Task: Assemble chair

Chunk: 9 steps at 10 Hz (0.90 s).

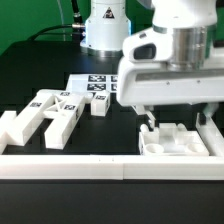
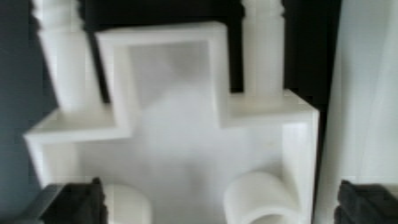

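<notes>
White moulded plastic, chunky and rigid: the loose chair parts [image 1: 45, 112] lie in a cluster at the exterior view's left, behind the border rail [image 1: 60, 165]. They look light and stiff, with smooth faces that could slip under a light pinch. Flat, parallel sides are the safest hold.

Further right, the marker board [image 1: 95, 85] lies flat on the table.

At the exterior view's right, the chair assembly [image 1: 178, 142] rests against the rail, directly under the gripper [image 1: 177, 120].

In the wrist view the fingers [image 2: 71, 200] stand wide apart on either side of the assembly's broad body [image 2: 178, 130], clamped on nothing. Two slim posts [image 2: 59, 60] run side by side away from that body, and I judge the long axis to follow them. The fingers straddle it crosswise. The posts look like the fragile part, so grip the thick body instead.
</notes>
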Each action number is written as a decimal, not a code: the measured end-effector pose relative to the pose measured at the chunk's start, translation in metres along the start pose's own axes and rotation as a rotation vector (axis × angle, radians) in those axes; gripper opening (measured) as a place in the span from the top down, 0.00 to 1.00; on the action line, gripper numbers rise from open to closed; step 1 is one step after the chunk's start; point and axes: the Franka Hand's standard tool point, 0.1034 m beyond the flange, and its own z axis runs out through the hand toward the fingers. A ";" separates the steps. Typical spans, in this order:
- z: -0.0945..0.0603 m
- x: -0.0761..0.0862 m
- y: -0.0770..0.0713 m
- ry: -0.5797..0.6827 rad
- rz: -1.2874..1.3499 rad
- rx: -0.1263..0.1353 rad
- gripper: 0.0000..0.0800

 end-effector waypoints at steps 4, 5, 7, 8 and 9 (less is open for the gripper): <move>-0.008 -0.018 0.010 -0.016 -0.005 -0.007 0.19; -0.007 -0.018 0.010 -0.017 -0.005 -0.007 0.19; -0.009 -0.036 0.013 -0.013 -0.057 -0.010 0.19; -0.016 -0.051 0.022 -0.027 -0.103 -0.012 0.19; -0.021 -0.060 0.028 -0.030 -0.134 -0.019 0.19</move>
